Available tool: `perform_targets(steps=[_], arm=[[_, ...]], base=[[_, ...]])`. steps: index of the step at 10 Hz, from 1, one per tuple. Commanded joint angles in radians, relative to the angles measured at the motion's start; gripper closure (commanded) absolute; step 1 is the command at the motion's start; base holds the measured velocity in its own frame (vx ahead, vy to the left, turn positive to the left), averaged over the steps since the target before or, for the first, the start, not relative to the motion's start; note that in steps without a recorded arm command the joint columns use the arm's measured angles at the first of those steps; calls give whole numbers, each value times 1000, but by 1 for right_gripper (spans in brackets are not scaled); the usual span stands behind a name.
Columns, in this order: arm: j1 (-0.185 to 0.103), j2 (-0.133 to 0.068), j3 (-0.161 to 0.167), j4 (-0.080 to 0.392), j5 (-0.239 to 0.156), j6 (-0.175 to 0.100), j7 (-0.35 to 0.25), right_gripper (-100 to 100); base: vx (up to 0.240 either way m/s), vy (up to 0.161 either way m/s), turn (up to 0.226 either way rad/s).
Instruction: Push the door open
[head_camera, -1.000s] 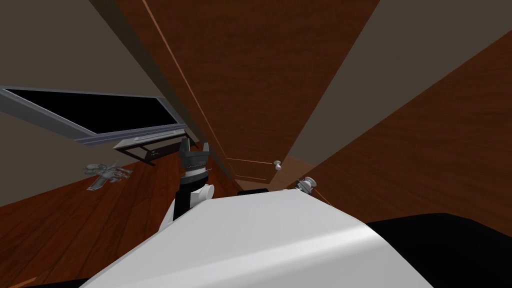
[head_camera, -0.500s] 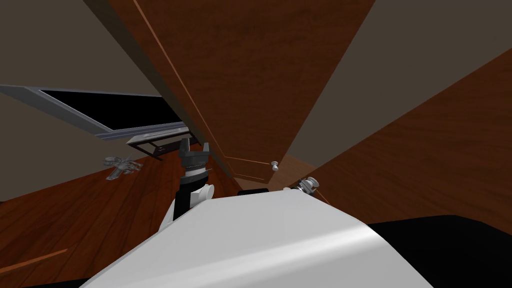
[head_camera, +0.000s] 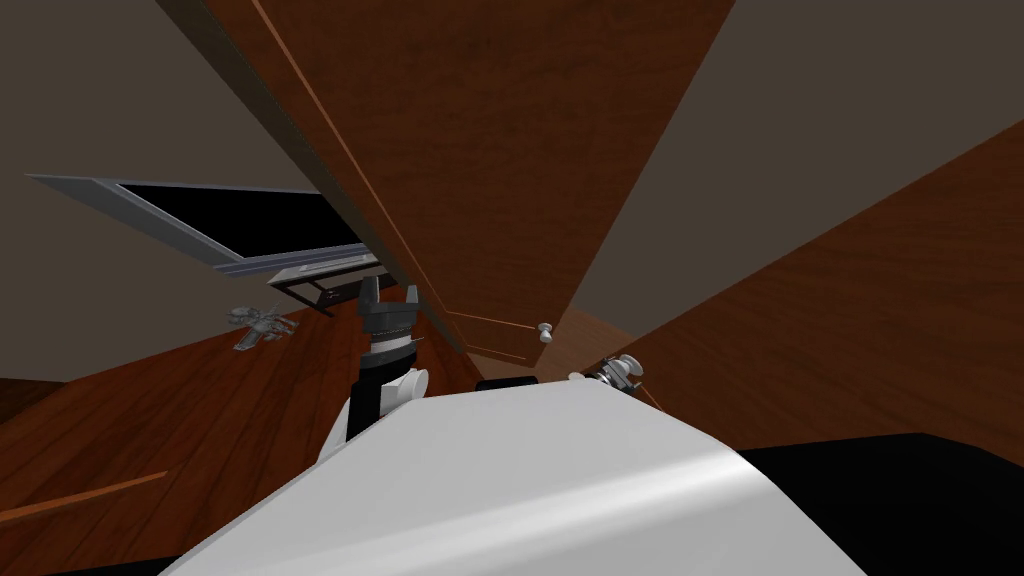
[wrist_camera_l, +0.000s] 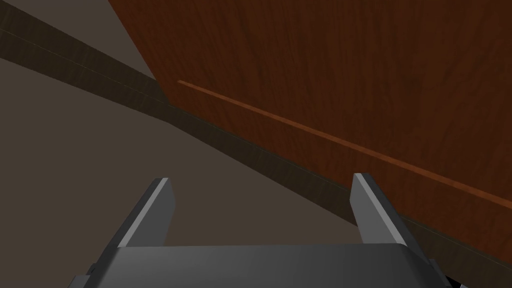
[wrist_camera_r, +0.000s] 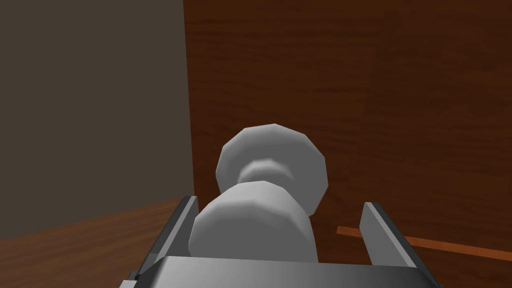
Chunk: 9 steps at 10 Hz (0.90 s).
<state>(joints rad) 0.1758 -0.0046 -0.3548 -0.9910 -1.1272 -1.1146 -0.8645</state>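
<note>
The brown wood-grain door (head_camera: 480, 150) stands ajar in front of me, its two leaves apart, each carrying a grey knob (head_camera: 544, 333) near its free edge. In the right wrist view the near knob (wrist_camera_r: 272, 170) lies between the fingers of my right gripper (wrist_camera_r: 277, 205), which is open around it against the door (wrist_camera_r: 400, 100). My left gripper (head_camera: 390, 292) is raised and open beside the door's dark frame. Its wrist view shows the left gripper (wrist_camera_l: 262, 177) empty, facing the door panel (wrist_camera_l: 350, 75) and the frame strip (wrist_camera_l: 250, 150).
A grey-framed window (head_camera: 150, 200) with a black area lies to the left, a dark shelf (head_camera: 320, 290) under it. A small grey model aircraft (head_camera: 262, 325) sits on the wooden floor (head_camera: 150, 420). Grey-brown walls flank the door. A black area lies at the lower right.
The whole head picture has shifted: I have moved, so the window, shelf and model aircraft sit further right. The left leaf's free edge has drifted slightly left. Both grippers keep their places.
</note>
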Motion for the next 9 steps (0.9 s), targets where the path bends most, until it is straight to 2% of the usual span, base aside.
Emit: perform_targets(steps=[1,4,5,7,8,9], arm=[[0,-10,-31,14,-6,-31,-2,100],[-33,-17,-78,42,-13,-59,3,100],[-33,-17,-78,42,-13,-59,3,100],[-56,-21,-111,63,-19,-79,7,100],[-56,-21,-111,63,-19,-79,7,100],[-68,-23,-128,73,-22,-90,9,100]], base=[[15,-59,37],[-5,-90,74],[-12,-79,24],[-7,-68,60],[-7,-54,27],[2,-51,72]])
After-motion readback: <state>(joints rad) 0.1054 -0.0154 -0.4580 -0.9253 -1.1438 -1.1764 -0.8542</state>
